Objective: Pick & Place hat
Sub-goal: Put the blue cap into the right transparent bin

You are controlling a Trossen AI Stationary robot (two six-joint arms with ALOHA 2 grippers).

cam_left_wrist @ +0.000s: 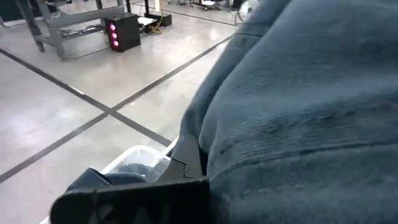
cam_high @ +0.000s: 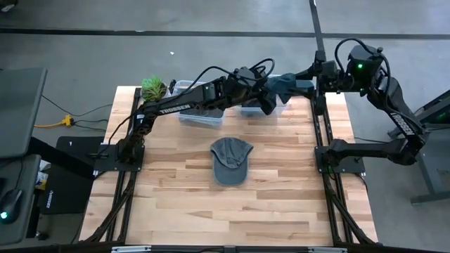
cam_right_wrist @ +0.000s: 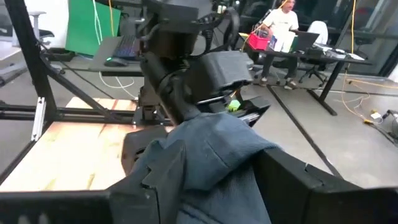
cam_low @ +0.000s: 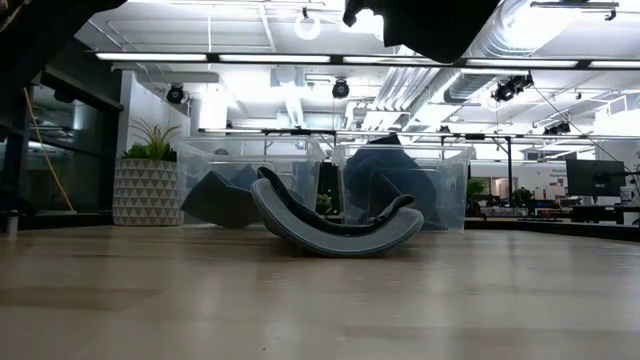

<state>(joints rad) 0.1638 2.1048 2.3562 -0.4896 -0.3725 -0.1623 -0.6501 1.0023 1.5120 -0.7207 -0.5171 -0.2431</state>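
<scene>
A blue-grey corduroy hat (cam_high: pixel 283 84) hangs in the air over the right clear bin (cam_high: pixel 261 109), between my two grippers. My left gripper (cam_high: pixel 269 100) reaches across from the table's left and is shut on it. My right gripper (cam_high: pixel 304 83) comes level from the right and is opening at its other side. The hat fills the left wrist view (cam_left_wrist: pixel 298 112) and sits between my right fingers in the right wrist view (cam_right_wrist: pixel 211 149). A second grey hat (cam_high: pixel 230 160) lies upside down on the table's middle, its brim curving up at the sides. My left gripper holds the hat at its left side (cam_right_wrist: pixel 198 117), coming down on it at a slant from the table's left. The cloth hides the fingertips, so the kind of hold does not show. The hat is lifted clear of the bin. My right gripper has a bunched part of the hat (cam_right_wrist: pixel 205 177) between its two fingers (cam_right_wrist: pixel 146 183), coming level from the table's right. One layer or several, I cannot tell. The hat is held clear in the air, and its cloth runs from my fingers toward the left gripper.
Two clear bins stand along the far edge, the left one (cam_high: pixel 200 112) and the right one, each with dark hats inside (cam_low: pixel 225 200). A potted plant (cam_high: pixel 153 88) stands at the far left corner. Bare wood lies around the hat on the table (cam_high: pixel 176 204).
</scene>
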